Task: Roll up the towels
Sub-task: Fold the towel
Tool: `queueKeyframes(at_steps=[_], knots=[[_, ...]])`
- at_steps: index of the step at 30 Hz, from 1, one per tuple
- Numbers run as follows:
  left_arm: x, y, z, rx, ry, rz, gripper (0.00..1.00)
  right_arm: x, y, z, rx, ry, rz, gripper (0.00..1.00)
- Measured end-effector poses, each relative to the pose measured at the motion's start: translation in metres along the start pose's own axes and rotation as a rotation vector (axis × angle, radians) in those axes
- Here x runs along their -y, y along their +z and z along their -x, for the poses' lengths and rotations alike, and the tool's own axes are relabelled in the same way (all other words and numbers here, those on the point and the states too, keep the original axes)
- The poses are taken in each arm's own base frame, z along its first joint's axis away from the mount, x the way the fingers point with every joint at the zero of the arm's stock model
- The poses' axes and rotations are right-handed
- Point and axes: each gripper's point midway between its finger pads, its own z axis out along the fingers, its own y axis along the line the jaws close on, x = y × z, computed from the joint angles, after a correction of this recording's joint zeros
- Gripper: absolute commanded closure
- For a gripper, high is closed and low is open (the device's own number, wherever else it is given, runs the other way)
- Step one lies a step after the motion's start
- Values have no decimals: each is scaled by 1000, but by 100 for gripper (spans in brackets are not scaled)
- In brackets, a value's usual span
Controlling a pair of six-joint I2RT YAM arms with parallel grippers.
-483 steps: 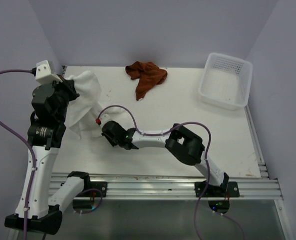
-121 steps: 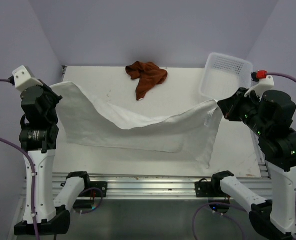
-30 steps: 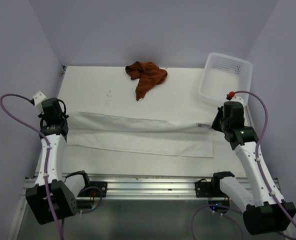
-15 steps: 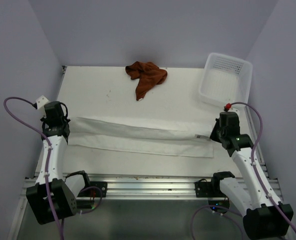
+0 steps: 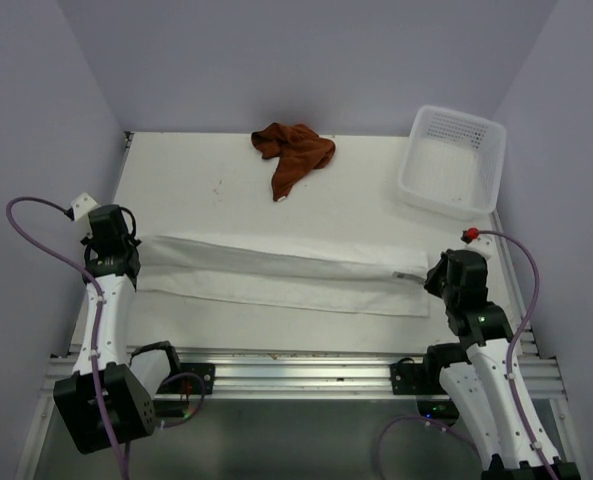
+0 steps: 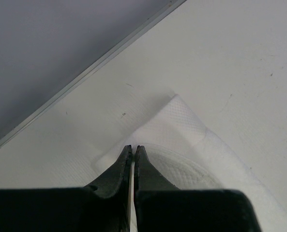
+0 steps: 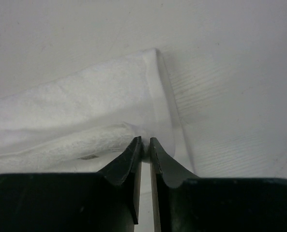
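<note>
A white towel (image 5: 276, 275) lies folded lengthwise as a long strip across the near half of the table. My left gripper (image 5: 128, 258) is shut on its left end, pinching the upper layer (image 6: 182, 159) between its jaws. My right gripper (image 5: 428, 277) is shut on the right end, with a fold of cloth (image 7: 104, 137) between its jaws. A rust-brown towel (image 5: 293, 152) lies crumpled at the far edge of the table.
A white plastic basket (image 5: 451, 160) stands at the far right corner. The table's left edge and wall (image 6: 61, 72) run close beside my left gripper. The mounting rail (image 5: 306, 375) runs along the near edge.
Both grippers have drawn toward the near side and lowered, bringing the white towel's upper layer down over the lower one; the right arm has pulled back most.
</note>
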Motion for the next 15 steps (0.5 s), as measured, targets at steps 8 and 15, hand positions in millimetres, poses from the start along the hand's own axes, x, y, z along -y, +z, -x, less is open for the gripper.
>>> queueKeyframes(at_steps=[8, 15], knots=[[2, -6, 2, 10, -9, -23, 77, 1, 5, -5, -28, -1, -14, 64], [9, -21, 18, 74, -31, -92, 62, -1, 2, -1, -9, 9, 1, 62]])
